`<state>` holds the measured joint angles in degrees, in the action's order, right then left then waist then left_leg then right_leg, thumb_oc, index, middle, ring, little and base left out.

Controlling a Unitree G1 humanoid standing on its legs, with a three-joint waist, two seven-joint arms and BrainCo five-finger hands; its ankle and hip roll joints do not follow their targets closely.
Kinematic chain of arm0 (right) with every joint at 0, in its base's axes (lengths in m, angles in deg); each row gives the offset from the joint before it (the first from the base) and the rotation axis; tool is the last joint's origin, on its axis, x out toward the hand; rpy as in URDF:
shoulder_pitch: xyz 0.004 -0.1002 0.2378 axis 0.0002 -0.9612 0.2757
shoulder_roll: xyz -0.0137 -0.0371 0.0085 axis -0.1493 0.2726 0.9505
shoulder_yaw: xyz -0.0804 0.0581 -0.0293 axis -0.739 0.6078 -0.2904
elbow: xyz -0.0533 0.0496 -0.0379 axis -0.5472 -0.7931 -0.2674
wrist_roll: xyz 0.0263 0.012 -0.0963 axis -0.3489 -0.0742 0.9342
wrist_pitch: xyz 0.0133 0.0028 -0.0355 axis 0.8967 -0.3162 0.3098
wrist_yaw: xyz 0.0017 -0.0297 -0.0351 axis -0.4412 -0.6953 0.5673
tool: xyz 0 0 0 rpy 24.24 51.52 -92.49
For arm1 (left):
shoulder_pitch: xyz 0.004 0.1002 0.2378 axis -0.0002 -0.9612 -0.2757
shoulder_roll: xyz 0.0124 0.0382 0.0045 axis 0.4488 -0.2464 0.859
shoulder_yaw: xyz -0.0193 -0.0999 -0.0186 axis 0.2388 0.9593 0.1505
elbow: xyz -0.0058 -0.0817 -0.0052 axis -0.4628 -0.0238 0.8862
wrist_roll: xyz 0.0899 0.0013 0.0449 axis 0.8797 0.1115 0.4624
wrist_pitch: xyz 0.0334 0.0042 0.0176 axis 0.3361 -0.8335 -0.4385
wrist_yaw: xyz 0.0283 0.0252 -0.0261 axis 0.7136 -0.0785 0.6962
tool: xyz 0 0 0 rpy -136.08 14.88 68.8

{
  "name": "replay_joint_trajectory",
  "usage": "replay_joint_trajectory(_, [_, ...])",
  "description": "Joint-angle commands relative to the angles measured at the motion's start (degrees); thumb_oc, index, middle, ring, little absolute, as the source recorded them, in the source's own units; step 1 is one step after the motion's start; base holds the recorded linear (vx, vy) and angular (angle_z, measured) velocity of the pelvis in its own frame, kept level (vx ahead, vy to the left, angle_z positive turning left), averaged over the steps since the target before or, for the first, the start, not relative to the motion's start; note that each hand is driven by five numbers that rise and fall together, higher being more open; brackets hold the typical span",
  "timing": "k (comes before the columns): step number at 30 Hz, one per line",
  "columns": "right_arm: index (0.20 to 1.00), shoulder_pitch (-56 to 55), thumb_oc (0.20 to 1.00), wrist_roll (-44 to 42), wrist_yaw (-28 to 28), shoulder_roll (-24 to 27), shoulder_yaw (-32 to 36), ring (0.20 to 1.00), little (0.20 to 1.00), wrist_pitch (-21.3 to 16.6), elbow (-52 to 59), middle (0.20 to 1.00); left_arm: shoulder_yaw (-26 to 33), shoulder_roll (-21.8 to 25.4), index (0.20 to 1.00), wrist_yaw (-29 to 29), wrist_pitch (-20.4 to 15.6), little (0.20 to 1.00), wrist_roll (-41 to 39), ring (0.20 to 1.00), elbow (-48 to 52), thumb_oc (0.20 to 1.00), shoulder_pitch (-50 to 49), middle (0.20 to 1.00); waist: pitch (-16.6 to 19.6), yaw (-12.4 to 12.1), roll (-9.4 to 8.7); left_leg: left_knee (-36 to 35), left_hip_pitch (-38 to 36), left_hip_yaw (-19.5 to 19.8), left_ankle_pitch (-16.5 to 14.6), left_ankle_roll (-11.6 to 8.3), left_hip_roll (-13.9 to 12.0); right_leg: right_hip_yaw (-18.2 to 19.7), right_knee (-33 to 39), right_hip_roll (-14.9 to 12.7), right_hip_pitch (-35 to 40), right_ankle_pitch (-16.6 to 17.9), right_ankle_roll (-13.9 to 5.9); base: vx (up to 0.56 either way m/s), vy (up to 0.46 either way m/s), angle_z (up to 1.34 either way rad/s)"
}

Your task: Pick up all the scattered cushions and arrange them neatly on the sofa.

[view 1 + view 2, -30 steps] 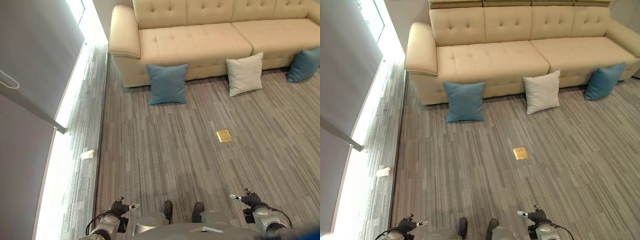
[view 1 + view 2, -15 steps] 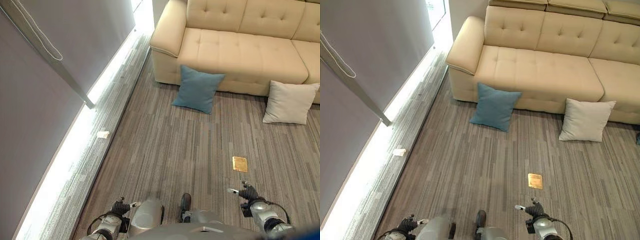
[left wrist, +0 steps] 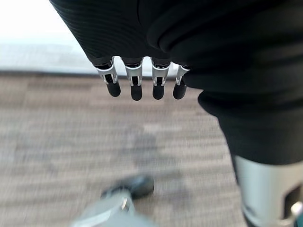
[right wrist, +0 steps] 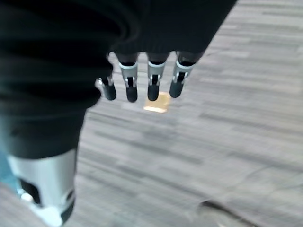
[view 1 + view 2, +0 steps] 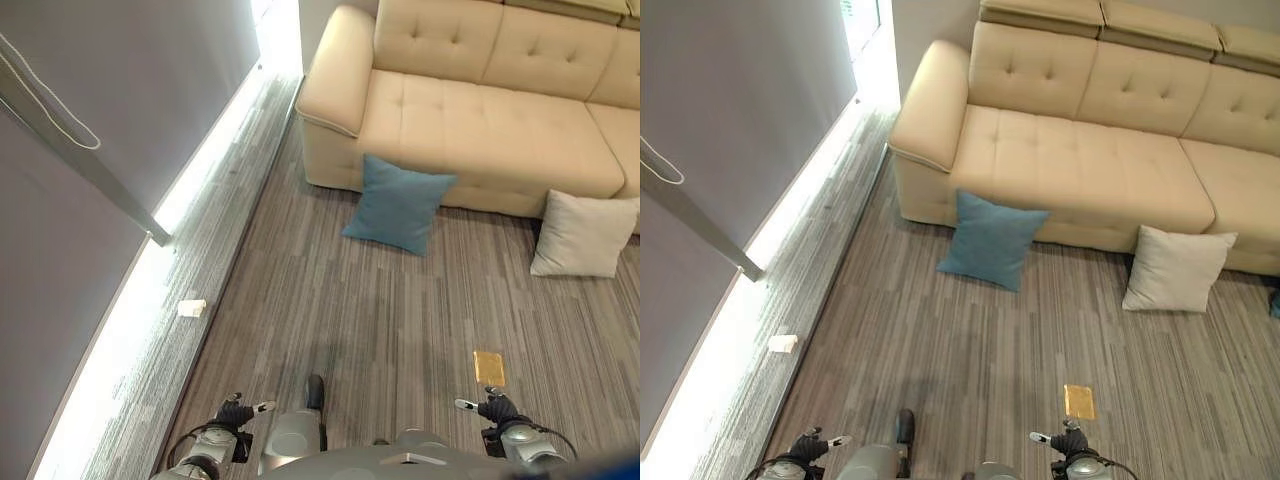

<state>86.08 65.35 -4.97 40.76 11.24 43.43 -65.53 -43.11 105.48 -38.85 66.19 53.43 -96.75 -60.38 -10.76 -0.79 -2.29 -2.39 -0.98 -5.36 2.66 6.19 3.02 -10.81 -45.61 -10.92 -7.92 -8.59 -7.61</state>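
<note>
A blue cushion point(image 5: 398, 205) leans against the front of the beige sofa point(image 5: 480, 110) near its left arm. Further right a cream cushion point(image 5: 583, 234) stands on the carpet against the sofa. The edge of another blue cushion point(image 5: 1275, 300) shows at the far right. My left hand point(image 5: 238, 414) hangs low at the bottom left and my right hand point(image 5: 494, 409) at the bottom right, both far from the cushions. In the wrist views the left hand's fingers point(image 3: 136, 88) and the right hand's fingers point(image 4: 151, 87) hang relaxed and hold nothing.
A brass floor plate point(image 5: 489, 367) is set in the striped grey carpet just ahead of my right hand. A small white object point(image 5: 191, 308) lies by the bright strip along the left wall point(image 5: 110, 130). Open carpet stretches between me and the sofa.
The camera has swung left and moved forward: the sofa's left arm and the wall now take more of the view, and the far-right blue cushion has slid to the edge. Both hands stay low.
</note>
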Motion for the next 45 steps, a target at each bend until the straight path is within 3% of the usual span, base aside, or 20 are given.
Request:
replay_joint_trajectory(1, [1.0,1.34,1.0,1.25,-0.38,2.46,0.45,1.0,1.0,-0.48,0.8,1.0,-0.72,0.54,1.0,-0.31,-0.49,1.0,1.72,1.0,-0.02,1.0,-0.11,1.0,0.15,-0.97,0.57,7.6,2.47,1.81,-6.54,-3.65,-1.4,-1.46,23.41,2.03,0.85,9.35,0.26,0.38,0.008,0.02])
replay_joint_trajectory(2, [1.0,1.78,1.0,1.35,-0.46,2.73,0.37,1.0,1.0,-0.45,1.01,1.0,-0.82,0.52,1.0,-0.17,-0.47,1.0,2.08,1.0,-0.12,1.0,-0.03,1.0,-0.2,-0.64,0.44,7.31,0.79,1.88,-7.79,-3.93,-1.11,-4.0,29.18,1.14,0.01,9.1,0.4,0.3,-0.061,0.13])
replay_joint_trajectory(4, [1.0,2.18,1.0,1.77,-0.57,3.02,0.3,1.0,1.0,-0.05,0.77,1.0,-0.65,0.3,1.0,-0.17,-0.66,1.0,2.38,1.0,-0.44,1.0,0.34,1.0,-0.58,0.11,0.08,7.22,-1.27,2.66,-9.25,-4.45,-0.7,-4.01,36.9,0.37,-1.53,11.78,-0.54,0.39,-0.134,0.16])
replay_joint_trajectory(6, [1.0,2.19,1.0,1.86,-0.61,3.05,0.36,1.0,1.0,0.03,0.65,1.0,-0.66,0.0,1.0,-0.29,-0.7,1.0,2.58,1.0,-0.42,1.0,0.79,1.0,-0.72,0.73,-0.03,7.07,-2.93,2.91,-10.15,-5.03,-1.0,-4.2,39.46,0.04,-1.83,13.5,-1.35,0.43,-0.209,0.18])
replay_joint_trajectory(9, [1.0,1.39,1.0,1.56,-0.19,2.9,-0.25,1.0,1.0,-0.14,0.26,1.0,-1.17,-0.44,1.0,0.04,-0.6,1.0,3.13,1.0,-0.48,1.0,0.67,1.0,1.2,1.11,-0.53,7.78,-5.67,3.14,-11.83,-6.96,-3.06,-5.83,39.94,1.44,0.92,12.49,-0.05,0.47,-0.347,-0.02])
replay_joint_trajectory(11, [1.0,1.2,1.0,1.03,-0.12,3.21,-0.42,1.0,1.0,-0.55,0.7,1.0,-1.91,-0.96,1.0,0.38,-0.64,1.0,3.36,1.0,-0.45,1.0,0.42,1.0,1.22,1.27,-0.14,13.82,-4.59,3.74,-9.79,-8.72,-4.73,-4.11,40.53,4.27,3.05,10.4,1.94,0.25,-0.319,-0.13])
replay_joint_trajectory(12, [1.0,1.52,1.0,0.19,-0.26,3.47,-0.47,1.0,1.0,-0.85,1.14,1.0,-2.3,-1.21,1.0,0.42,-0.6,1.0,2.8,1.0,-0.05,1.0,0.84,1.0,0.56,1.3,-0.83,21.33,-0.7,4.27,-6.9,-9.57,-4.86,-3.1,41.23,4.89,4.06,9.69,3.3,0.13,-0.302,-0.47])
replay_joint_trajectory(14, [1.0,1.77,1.0,-1.11,-0.62,3.92,-0.56,1.0,1.0,-0.85,1.53,1.0,-3.17,-1.65,1.0,0.46,-0.57,1.0,1.4,1.0,1.2,1.0,1.99,1.0,-0.85,0.92,-1.66,31.11,5.61,3.69,-3.96,-10.1,-5.99,-2.76,42.63,5.92,6.52,7.9,5.49,0.18,-0.315,-0.49])
replay_joint_trajectory(16, [1.0,1.94,1.0,-0.9,-0.67,4.18,-0.93,1.0,1.0,-0.94,1.07,1.0,-3.72,-2.14,1.0,0.47,-0.53,1.0,1.25,1.0,1.08,1.0,2.05,1.0,-0.67,0.23,-1.65,26.26,8.1,4.65,-7.38,-8.82,-3.32,-1.88,43.07,6.59,7.59,6.77,5.13,0.19,-0.106,-0.09])
replay_joint_trajectory(18, [1.0,1.93,1.0,-0.9,-0.67,4.18,-0.94,1.0,1.0,-0.95,1.06,1.0,-3.72,-2.15,1.0,0.47,-0.54,1.0,1.25,1.0,1.08,1.0,2.03,1.0,-0.76,0.18,-1.64,26.27,7.95,4.6,-7.48,-8.79,-3.33,-1.84,43.07,6.59,7.72,6.72,5.1,0.12,-0.011,-0.3])
replay_joint_trajectory(19, [1.0,2.1,1.0,-1.1,-0.85,4.35,-0.95,1.0,1.0,-1.05,0.84,1.0,-3.61,-2.03,1.0,0.46,-0.42,1.0,0.89,1.0,1.04,1.0,2.11,1.0,-0.75,-0.66,-1.82,20.39,11.29,4.31,-7.61,-8.41,-2.29,-1.37,43.2,7.13,9.44,5.41,4.84,0.24,-0.013,-0.33])
replay_joint_trajectory(22, [1.0,2.11,1.0,-0.87,-1.01,4.26,-1.37,1.0,1.0,-0.96,0.63,1.0,-3.37,-1.73,1.0,0.31,-0.52,1.0,0.46,1.0,0.94,1.0,1.87,1.0,-1.16,-2.21,-0.94,15.72,14.35,6.45,-2.93,-9.08,-0.97,0.18,42.89,9.13,11.51,3.81,5.11,0.19,0.007,0.08])
replay_joint_trajectory(24, [1.0,1.72,1.0,-0.75,-0.88,3.85,-1.42,1.0,1.0,-1.08,0.78,1.0,-2.51,-1.66,1.0,0.36,-0.33,1.0,0.17,1.0,0.2,1.0,1.22,1.0,-0.32,-2.59,-0.69,12.73,11.8,7.94,-3.15,-8.67,-0.52,0.92,42.33,9.64,11.92,3.17,4.94,0.2,0.062,-0.18])
replay_joint_trajectory(30, [1.0,1.86,1.0,0.5,0.01,3.04,-1.5,1.0,1.0,-0.89,0.91,1.0,-1.07,-1.43,1.0,0.72,0.07,1.0,0.69,1.0,-1.06,1.0,-0.87,1.0,1.98,-3.53,-0.38,9.59,6.36,8.12,-5.15,-6.17,0.7,1.75,36.16,8.01,11.42,2.52,2.62,0.2,0.109,-0.36])
replay_joint_trajectory(34, [1.0,2.72,1.0,0.65,0.22,2.79,-1.53,1.0,1.0,-0.57,1.84,1.0,-0.39,-0.86,1.0,0.8,0.21,1.0,-0.07,1.0,-0.59,1.0,-1.04,1.0,1.0,-3.71,0.78,10.38,4.48,7.31,-7.01,-3.6,0.99,1.3,24.1,5.06,5.86,6.33,-0.54,0.08,0.099,-0.29])
replay_joint_trajectory(36, [1.0,2.7,1.0,0.56,0.4,2.63,-1.51,1.0,1.0,-0.63,2.41,1.0,-0.36,-0.75,1.0,0.69,0.08,1.0,-0.21,1.0,-0.65,1.0,-1.09,1.0,0.81,-3.59,1.31,9.93,3.17,7.24,-7.73,-2.95,0.93,0.71,20.92,3.93,3.29,7.9,-0.74,0.1,0.049,-0.3])
replay_joint_trajectory(40, [1.0,3.18,1.0,0.37,0.24,2.93,-1.36,1.0,1.0,-0.44,2.19,1.0,-0.76,-0.59,1.0,0.7,0.09,1.0,0.26,1.0,-0.43,1.0,-0.46,1.0,0.82,-2.85,1.85,8.11,0.78,7.27,-8.86,-3.12,0.43,-2.08,28.18,1.64,1.33,7.62,0.44,0.14,-0.049,-0.12])
replay_joint_trajectory(45, [1.0,3.85,1.0,0.61,-0.01,3.42,-1.3,1.0,1.0,0.02,2.43,1.0,-1.01,-0.87,1.0,0.36,-0.14,1.0,0.6,1.0,-0.87,1.0,0.2,1.0,-0.26,-1.19,1.78,7.75,-1.74,8.81,-10.21,-4.16,0.12,-0.04,36.34,0.56,-2.96,12.11,-0.69,0.2,-0.152,-0.05])
